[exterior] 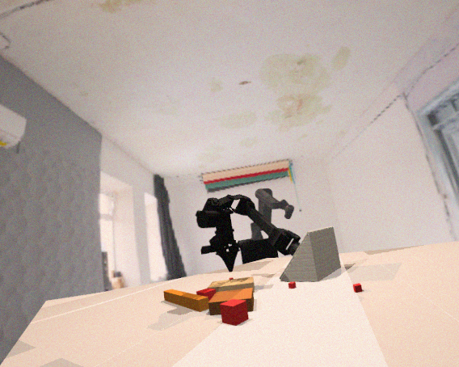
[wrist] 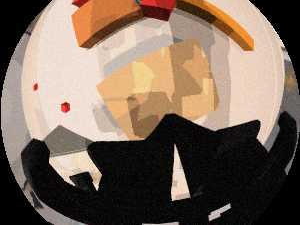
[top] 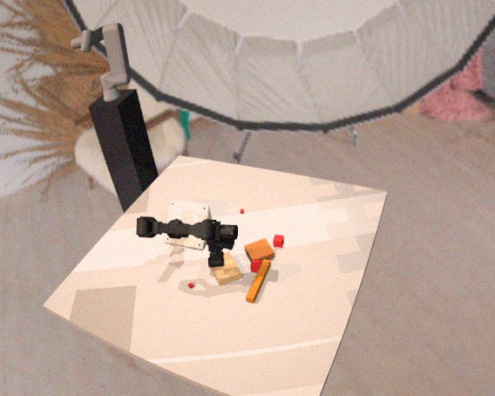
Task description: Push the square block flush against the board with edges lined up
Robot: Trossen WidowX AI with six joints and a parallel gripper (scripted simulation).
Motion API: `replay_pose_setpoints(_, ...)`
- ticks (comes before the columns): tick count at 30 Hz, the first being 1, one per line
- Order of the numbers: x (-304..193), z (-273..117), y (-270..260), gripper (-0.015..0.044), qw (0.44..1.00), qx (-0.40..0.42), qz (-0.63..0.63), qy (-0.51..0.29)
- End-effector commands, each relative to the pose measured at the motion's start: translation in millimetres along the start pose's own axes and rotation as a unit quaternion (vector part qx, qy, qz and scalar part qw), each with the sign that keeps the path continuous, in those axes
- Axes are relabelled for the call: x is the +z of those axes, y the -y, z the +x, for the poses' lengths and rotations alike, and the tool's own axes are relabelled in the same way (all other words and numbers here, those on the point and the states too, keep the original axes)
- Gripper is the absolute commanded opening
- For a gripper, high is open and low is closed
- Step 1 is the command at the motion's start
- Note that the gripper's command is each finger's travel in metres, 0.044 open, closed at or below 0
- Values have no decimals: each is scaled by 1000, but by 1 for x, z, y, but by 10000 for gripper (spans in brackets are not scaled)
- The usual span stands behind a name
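A flat tan square block (top: 229,276) (exterior: 240,284) (wrist: 190,74) lies on the table, apart from the orange pieces. A thick orange slab (top: 260,249) (exterior: 232,297) (wrist: 105,21) lies beyond it in the wrist view. A long narrow orange bar (top: 259,281) (exterior: 185,300) (wrist: 227,25) lies at an angle to the slab. The frames do not settle which orange piece is the board. My gripper (top: 216,262) (exterior: 231,270) (wrist: 169,117) is shut and empty, above the tan block's near edge. Its fingers hide part of that edge in the wrist view; contact cannot be told.
A red cube (top: 256,265) (exterior: 206,293) (wrist: 157,6) sits between slab and bar. Another red cube (top: 278,241) (exterior: 234,312) stands by the slab's far side. Small red cubes (top: 241,211) (top: 191,285) (exterior: 357,288) lie farther out. A grey wedge (exterior: 325,255) stands near the arm.
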State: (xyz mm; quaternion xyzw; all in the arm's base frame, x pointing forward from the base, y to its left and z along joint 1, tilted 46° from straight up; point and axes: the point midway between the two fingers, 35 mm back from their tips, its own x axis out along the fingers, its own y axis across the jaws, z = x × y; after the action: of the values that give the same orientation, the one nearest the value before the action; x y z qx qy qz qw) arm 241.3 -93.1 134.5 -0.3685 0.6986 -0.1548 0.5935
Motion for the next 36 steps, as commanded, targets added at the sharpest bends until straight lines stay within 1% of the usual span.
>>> replay_pose_setpoints(1,-22,0,11,0,998,-5,-61,-1)
replay_pose_setpoints(7,-55,2,21,0,987,-11,-160,-8)
replay_pose_setpoints(13,-59,4,22,0,985,-11,-171,-9)
replay_pose_setpoints(17,-60,47,24,0,985,-13,-170,-10)
replay_pose_setpoints(19,-62,56,25,0,985,-15,-170,-11)
replay_pose_setpoints(36,-48,57,22,0,985,-13,-170,-9)
